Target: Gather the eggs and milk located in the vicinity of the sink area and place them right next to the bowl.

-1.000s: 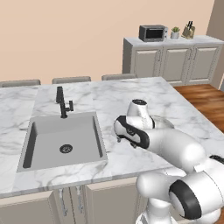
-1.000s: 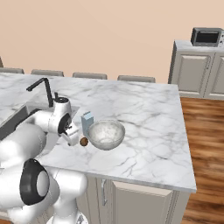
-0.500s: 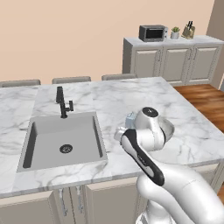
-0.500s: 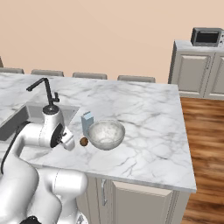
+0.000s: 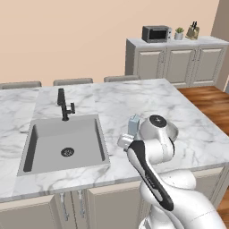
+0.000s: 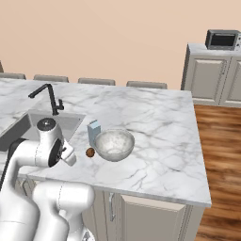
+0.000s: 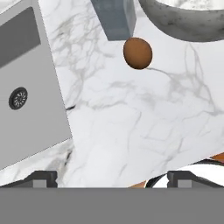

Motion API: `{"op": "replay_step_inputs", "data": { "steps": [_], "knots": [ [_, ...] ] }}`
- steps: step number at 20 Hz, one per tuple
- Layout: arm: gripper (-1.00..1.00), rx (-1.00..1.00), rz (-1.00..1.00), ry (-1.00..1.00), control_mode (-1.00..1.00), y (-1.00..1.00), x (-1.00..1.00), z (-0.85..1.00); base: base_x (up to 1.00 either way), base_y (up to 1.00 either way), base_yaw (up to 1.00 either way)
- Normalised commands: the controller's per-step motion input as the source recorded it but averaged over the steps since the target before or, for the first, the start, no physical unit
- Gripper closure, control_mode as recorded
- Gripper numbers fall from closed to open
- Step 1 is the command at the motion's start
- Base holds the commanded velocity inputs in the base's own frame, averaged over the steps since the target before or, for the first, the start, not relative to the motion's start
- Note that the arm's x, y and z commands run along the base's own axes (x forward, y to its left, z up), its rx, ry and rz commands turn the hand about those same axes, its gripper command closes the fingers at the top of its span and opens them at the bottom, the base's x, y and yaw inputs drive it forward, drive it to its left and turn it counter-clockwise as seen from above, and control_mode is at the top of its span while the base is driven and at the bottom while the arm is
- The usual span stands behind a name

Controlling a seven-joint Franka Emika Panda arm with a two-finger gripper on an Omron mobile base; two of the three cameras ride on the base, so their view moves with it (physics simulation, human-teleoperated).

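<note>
A brown egg (image 7: 138, 53) lies on the marble counter, just in front of the pale blue milk carton (image 7: 114, 17) and left of the grey-white bowl (image 7: 188, 22). From the right base view, the egg (image 6: 90, 152), the milk carton (image 6: 93, 132) and the bowl (image 6: 114, 144) stand close together, right of the sink (image 6: 28, 124). My gripper (image 7: 112, 178) hangs open over bare counter near the front edge, a short way from the egg, with nothing between its fingers. In the left base view my arm hides the bowl; the milk carton (image 5: 133, 124) peeks out beside it.
The sink basin (image 5: 67, 143) with its black faucet (image 5: 65, 105) and round drain (image 7: 18, 97) lies left of my hand. Stool backs line the island's far side. A microwave (image 5: 156, 33) sits on the back cabinets. Wood floor (image 6: 221, 155) lies to the right.
My arm has folded up and the hand has drawn back a little toward the counter's front edge. The jaws stay open. Egg, carton and bowl have not moved.
</note>
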Motion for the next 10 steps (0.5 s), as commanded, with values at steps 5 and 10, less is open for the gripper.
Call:
{"op": "replay_step_inputs", "data": {
  "steps": [5, 10],
  "knots": [
    [-1.00, 0.00, 0.00, 0.00, -1.00, 0.00, -0.25, 0.00, 0.00, 0.00, 0.00],
    [-1.00, 0.00, 0.00, 0.00, -1.00, 0.00, -0.95, -0.12, 0.00, 0.00, 0.00]
  ]
}}
